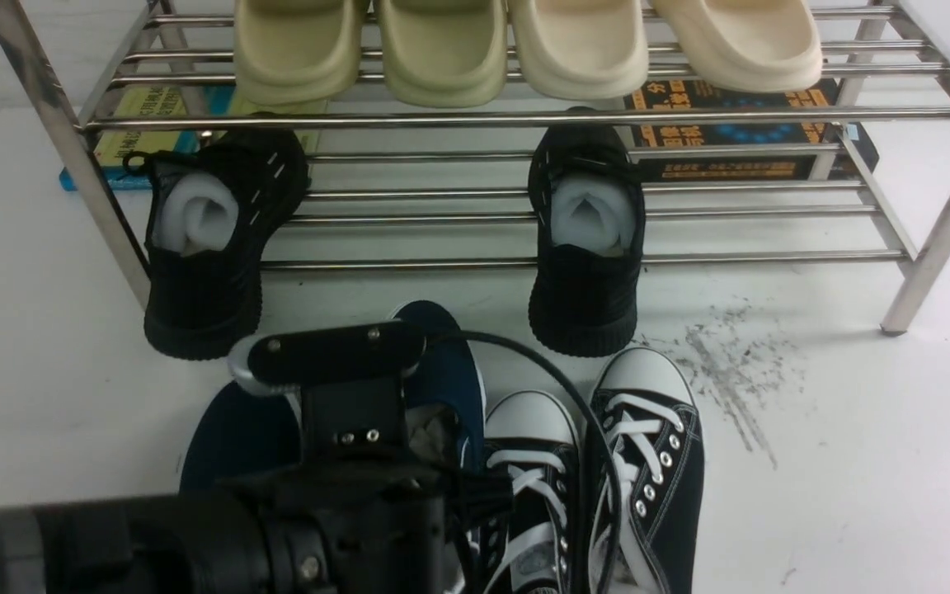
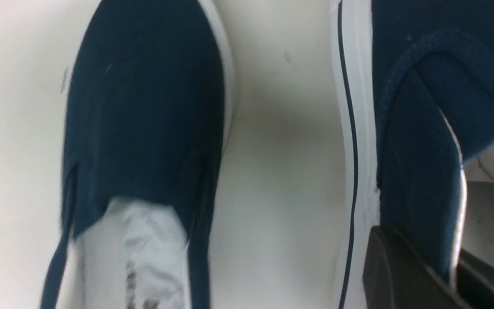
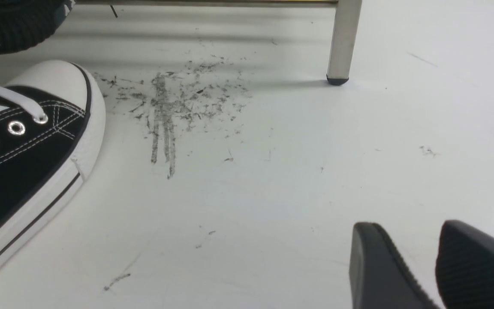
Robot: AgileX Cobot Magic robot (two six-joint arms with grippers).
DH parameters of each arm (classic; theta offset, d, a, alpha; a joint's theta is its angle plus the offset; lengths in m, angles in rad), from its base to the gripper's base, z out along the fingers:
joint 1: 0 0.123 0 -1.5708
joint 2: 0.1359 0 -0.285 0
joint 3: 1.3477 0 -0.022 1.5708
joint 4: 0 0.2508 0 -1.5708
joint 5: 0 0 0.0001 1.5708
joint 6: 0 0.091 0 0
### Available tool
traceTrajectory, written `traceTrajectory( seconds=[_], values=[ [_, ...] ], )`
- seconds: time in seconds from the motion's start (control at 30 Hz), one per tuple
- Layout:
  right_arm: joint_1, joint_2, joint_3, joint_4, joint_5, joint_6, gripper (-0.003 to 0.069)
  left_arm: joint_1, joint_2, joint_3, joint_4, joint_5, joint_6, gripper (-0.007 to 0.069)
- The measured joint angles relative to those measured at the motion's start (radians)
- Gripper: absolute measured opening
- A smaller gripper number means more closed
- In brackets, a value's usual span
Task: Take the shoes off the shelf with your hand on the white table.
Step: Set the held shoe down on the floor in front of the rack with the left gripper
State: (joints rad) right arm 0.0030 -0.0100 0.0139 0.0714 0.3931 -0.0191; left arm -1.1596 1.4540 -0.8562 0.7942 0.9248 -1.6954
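Two navy blue shoes are in front of the shelf (image 1: 524, 120), over the white table (image 1: 854, 462). One shoe (image 2: 418, 141) has its side wall pinched between the black fingers (image 2: 397, 274) of my left gripper (image 2: 453, 262), which is shut on it. In the front view this shoe's toe (image 1: 442, 355) pokes out past the left wrist. The other shoe (image 2: 144, 107), stuffed with paper, lies apart beside it on the table, its navy toe (image 1: 232, 437) to the left of the wrist. My right gripper (image 3: 414, 240) is open above bare table, holding nothing.
Two black knit sneakers (image 1: 211, 239) (image 1: 586, 239) hang off the shelf's lower tier. A black lace-up pair (image 1: 648, 462) stands right of the navy shoes. Cream slippers (image 1: 442, 49) fill the top tier. Grey scuff marks (image 3: 174, 103) and a shelf leg (image 3: 343, 43) lie to the right.
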Motion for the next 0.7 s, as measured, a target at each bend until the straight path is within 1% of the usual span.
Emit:
traceTrajectory(
  seconds=[0.1,0.2,0.33,0.43,0.53,0.67,0.7],
  values=[
    [0.000,0.000,0.000,0.000,0.000,0.000,0.0237,-0.036,-0.001,0.004,-0.012,0.079,-0.028,0.0025],
    [0.000,0.000,0.000,0.000,0.000,0.000,0.0237,-0.041,-0.007,0.019,-0.043,0.086,-0.035,0.0024],
    [0.000,0.000,0.000,0.000,0.000,0.000,0.0237,-0.041,-0.009,0.070,-0.056,0.046,-0.074,0.0024],
    [0.000,0.000,0.000,0.000,0.000,0.000,0.0237,-0.041,-0.009,0.118,-0.052,-0.036,-0.152,0.0024],
    [0.000,0.000,0.000,0.000,0.000,0.000,0.0237,-0.041,-0.009,0.130,-0.048,-0.060,-0.196,0.0027],
    [0.000,0.000,0.000,0.000,0.000,0.000,0.0237,-0.041,-0.009,0.132,-0.033,-0.065,-0.206,0.0041],
    [0.000,0.000,0.000,0.000,0.000,0.000,0.0237,-0.041,-0.009,0.132,-0.025,-0.068,-0.208,0.0056]
  ],
)
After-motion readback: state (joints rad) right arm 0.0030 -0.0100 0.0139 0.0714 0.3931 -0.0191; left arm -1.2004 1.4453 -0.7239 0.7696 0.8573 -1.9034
